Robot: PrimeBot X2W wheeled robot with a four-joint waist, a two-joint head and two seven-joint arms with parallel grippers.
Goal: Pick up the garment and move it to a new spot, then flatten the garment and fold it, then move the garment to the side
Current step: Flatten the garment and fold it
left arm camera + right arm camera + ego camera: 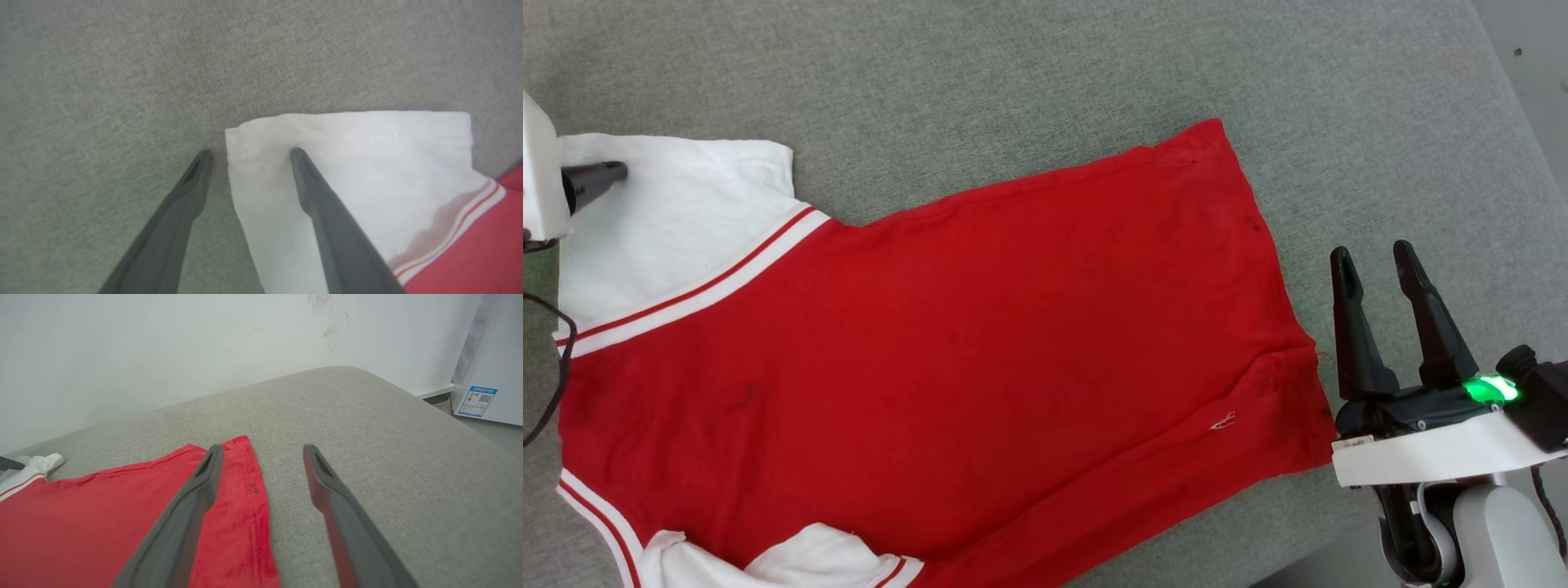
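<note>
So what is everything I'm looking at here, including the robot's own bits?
Red jersey shirt with white short sleeves: one, red and white with striped trim, spread flat on the grey surface.
Grey woven fabric-covered surface: one, grey, under the shirt.
Plain wall: one, white, behind the surface.
Boxy appliance with a blue label: one, white, beyond the surface's corner.
Left tool: one, two dark fingers, open, at a white sleeve's corner, one finger over the sleeve.
Right tool: one, two dark fingers, open, by the shirt's red hem.
</note>
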